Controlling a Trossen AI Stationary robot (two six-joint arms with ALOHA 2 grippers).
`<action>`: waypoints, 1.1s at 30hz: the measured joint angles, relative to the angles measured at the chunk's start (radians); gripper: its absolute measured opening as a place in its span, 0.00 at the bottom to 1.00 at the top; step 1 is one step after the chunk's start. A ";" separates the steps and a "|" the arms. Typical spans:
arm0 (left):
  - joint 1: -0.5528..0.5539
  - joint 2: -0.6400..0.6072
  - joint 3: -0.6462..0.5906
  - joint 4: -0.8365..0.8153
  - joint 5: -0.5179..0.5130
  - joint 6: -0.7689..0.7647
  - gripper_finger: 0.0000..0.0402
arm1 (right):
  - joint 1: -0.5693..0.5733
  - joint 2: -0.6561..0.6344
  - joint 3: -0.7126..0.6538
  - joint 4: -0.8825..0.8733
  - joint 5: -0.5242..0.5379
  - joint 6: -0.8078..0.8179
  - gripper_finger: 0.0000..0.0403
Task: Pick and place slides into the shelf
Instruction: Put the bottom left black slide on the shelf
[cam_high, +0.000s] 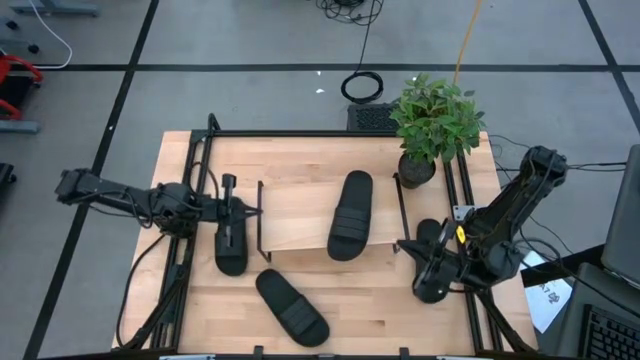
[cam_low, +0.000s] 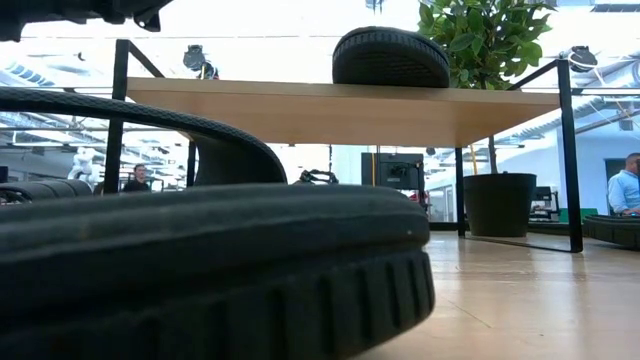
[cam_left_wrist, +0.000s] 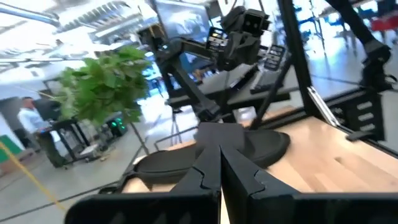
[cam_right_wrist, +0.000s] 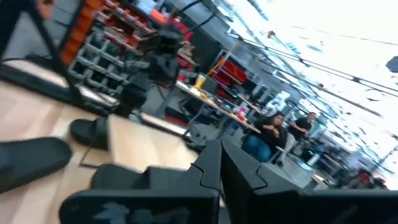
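Overhead first:
Shelf (cam_high: 300, 225): light board mid-table, one slide (cam_high: 351, 214) lying on top of it.
Left gripper (cam_high: 228, 213): at the shelf's left edge, above a second slide (cam_high: 230, 248); whether its fingers are apart cannot be told from above.
Front slide (cam_high: 291, 306): on the tabletop near the front edge, angled.
Right gripper (cam_high: 432, 262): at the table's right side over a fourth slide (cam_high: 430, 262), beside the potted plant (cam_high: 432, 125).
Low view: slide sole (cam_low: 200, 270) fills the foreground; shelf board (cam_low: 330, 108) beyond carries a slide (cam_low: 390, 57).
Left wrist: fingers (cam_left_wrist: 245, 177) pressed together, nothing between them.
Right wrist: fingers (cam_right_wrist: 239, 177) together, empty; people seated in the room beyond.
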 joint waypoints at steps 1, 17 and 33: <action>0.003 -0.008 -0.009 0.002 -0.022 0.000 0.00 | -0.013 0.000 0.016 -0.014 0.001 -0.010 0.00; 0.006 -0.033 -0.022 0.008 -0.183 0.067 0.02 | -0.119 0.071 0.330 -0.410 0.051 0.067 0.00; 0.006 -0.032 -0.022 0.011 -0.183 0.066 0.01 | -0.292 0.241 0.528 -0.600 -1.203 0.734 0.00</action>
